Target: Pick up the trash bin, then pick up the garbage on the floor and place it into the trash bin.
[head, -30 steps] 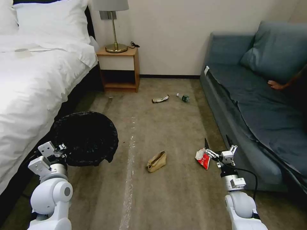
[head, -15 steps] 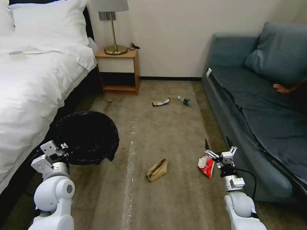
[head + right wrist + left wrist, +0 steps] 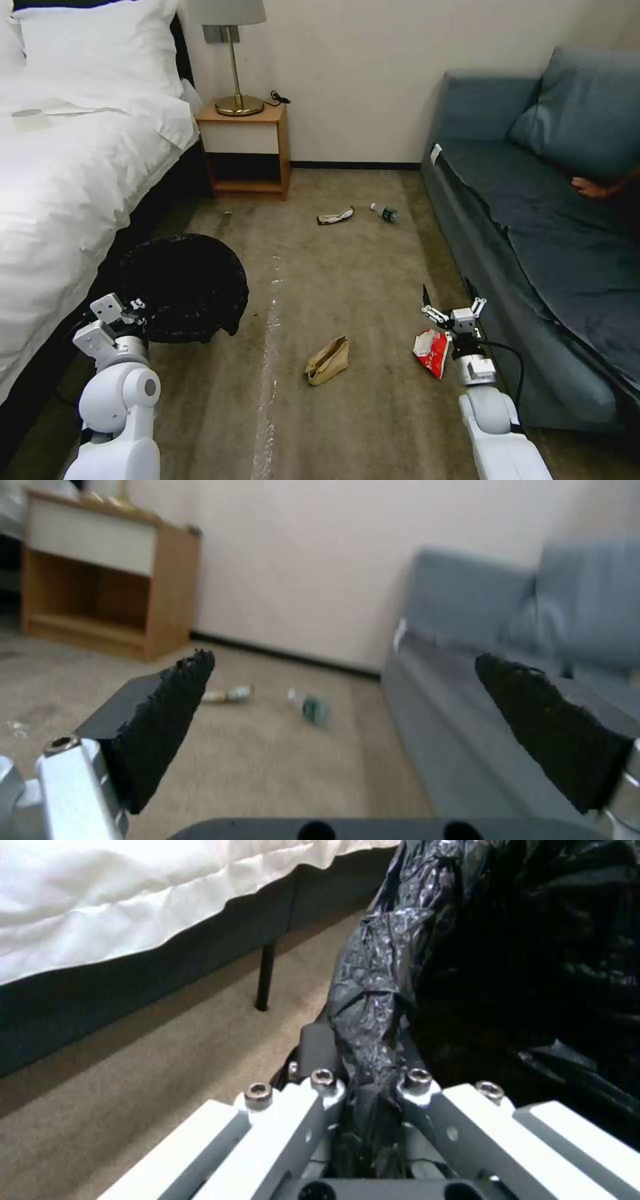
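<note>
Left claw clenched on the trash bin's bag rim, bin held by the bed; right claw spread wide, red-and-white snack wrapper on the floor just beside and below it, nearest that arm.

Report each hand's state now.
Left hand: shut on the trash bin liner.
Right hand: open, holding nothing, by the red wrapper.

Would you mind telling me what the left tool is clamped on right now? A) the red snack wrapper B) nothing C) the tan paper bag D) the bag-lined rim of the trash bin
D: the left tool pinches the black bag over the trash bin rim.
</note>
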Tool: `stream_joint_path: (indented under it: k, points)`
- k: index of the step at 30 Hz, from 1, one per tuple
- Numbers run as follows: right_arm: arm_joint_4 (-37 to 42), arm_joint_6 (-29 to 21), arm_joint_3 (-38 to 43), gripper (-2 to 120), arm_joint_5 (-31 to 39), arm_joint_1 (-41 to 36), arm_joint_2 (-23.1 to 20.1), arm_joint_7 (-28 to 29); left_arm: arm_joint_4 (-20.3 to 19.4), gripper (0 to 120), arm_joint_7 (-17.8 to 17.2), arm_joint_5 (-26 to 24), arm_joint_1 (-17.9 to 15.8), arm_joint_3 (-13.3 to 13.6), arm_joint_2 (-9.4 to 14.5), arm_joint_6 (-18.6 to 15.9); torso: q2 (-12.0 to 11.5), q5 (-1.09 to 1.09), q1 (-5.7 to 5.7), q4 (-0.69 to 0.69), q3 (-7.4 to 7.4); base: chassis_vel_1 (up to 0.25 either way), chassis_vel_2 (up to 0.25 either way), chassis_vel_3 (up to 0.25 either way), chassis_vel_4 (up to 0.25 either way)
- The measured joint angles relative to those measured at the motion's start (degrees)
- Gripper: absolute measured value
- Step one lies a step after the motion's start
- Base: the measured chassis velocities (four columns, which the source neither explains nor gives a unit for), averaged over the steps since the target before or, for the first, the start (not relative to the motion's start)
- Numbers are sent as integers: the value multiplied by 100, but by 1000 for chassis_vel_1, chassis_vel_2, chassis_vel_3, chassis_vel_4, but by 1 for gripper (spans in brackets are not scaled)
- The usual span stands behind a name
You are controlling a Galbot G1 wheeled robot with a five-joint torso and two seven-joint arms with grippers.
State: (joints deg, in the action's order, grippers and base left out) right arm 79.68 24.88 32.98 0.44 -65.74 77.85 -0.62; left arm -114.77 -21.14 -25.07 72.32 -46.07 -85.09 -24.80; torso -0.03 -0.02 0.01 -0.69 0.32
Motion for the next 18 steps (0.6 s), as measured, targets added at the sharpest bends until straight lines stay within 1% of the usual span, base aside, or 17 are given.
stream_joint_path:
  k: [2,3,5,6,7,8,15,18]
  points:
    - [-111,-397,-100,100,219,124,-20,121,-53,3,15,11,44,-12,-8,-2,0,1,0,0,0,0,0,0,0]
    - [-111,-397,-100,100,219,124,-20,121,-53,3,15,11,44,-12,-8,-2,0,1,0,0,0,0,0,0,0]
    - [-208,-769,-147,100,309,206,-26,207,-93,3,27,22,96,-23,-12,3,0,1,0,1,0,0,0,0,0]
    - [-208,-769,-147,100,309,206,-26,207,-93,3,27,22,96,-23,-12,3,0,1,0,1,0,0,0,0,0]
    - [-247,-1166,-206,100,462,240,-40,245,-155,3,47,36,152,-22,-12,7,0,0,0,1,0,0,0,0,0]
    - [-302,-1336,-240,100,524,272,-38,295,-185,3,56,41,173,-13,-15,8,0,1,0,0,0,0,0,0,0]
    - [-728,-1679,-265,100,637,429,51,475,-165,3,78,86,181,99,-52,61,0,1,0,0,0,0,0,0,0]
    - [-1001,-2097,-253,100,1045,468,110,696,0,3,160,133,167,208,-74,174,0,0,0,0,0,0,0,0,0]
